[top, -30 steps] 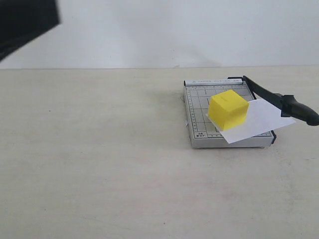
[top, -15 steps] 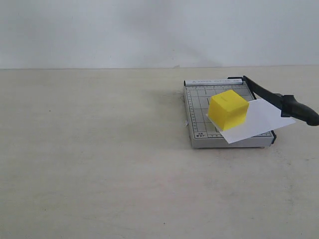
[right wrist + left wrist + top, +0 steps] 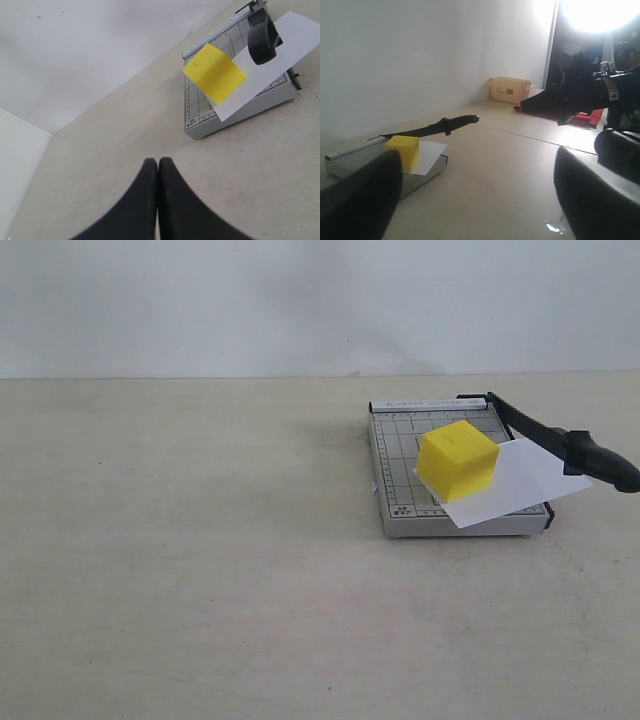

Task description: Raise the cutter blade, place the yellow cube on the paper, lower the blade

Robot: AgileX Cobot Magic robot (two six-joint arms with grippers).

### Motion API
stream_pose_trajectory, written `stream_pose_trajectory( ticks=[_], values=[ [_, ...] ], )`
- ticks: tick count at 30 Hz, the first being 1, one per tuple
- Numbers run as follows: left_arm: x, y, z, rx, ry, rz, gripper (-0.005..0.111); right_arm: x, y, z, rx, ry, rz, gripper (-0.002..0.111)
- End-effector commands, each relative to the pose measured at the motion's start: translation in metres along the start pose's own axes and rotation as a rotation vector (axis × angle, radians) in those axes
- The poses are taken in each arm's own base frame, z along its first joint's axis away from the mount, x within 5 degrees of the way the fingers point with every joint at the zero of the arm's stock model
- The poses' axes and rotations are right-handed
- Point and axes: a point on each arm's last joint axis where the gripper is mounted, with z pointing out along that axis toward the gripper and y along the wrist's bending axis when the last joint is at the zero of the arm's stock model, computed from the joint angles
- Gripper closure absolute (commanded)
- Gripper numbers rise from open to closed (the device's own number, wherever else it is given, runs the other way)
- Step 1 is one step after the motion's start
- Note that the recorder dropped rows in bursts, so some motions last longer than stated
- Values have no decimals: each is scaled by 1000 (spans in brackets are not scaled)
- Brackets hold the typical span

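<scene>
The yellow cube (image 3: 458, 460) sits on the paper (image 3: 525, 480), atop the grey trimmer base (image 3: 395, 465); the cutter blade (image 3: 560, 443) slants up above the sheet, handle jutting past the base; the right gripper (image 3: 158, 200) hangs well back over bare table (image 3: 200, 540), fingers pressed together; the left gripper (image 3: 477, 200), fingers spread wide and empty, stands well apart too; a cardboard box (image 3: 510, 90) rests by the far wall

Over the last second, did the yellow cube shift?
No. The yellow cube sits at the same spot on the paper, against the same grid lines of the grey trimmer base.
</scene>
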Motion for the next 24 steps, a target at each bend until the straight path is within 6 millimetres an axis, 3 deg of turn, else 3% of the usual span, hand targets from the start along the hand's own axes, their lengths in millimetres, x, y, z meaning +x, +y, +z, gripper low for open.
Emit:
stream_pose_trajectory(
  ticks=[1, 5, 12, 24],
  values=[
    [7, 0, 0, 4, 18, -19, 29, 0, 0, 0, -4, -7, -8, 108],
    [9, 2, 0, -9, 24, 22, 29, 0, 0, 0, -4, -7, -8, 108],
    [9, 9, 0, -89, 28, 247, 29, 0, 0, 0, -4, -7, -8, 108],
    [9, 9, 0, -84, 29, 262, 29, 0, 0, 0, -4, -7, -8, 108]
  ],
)
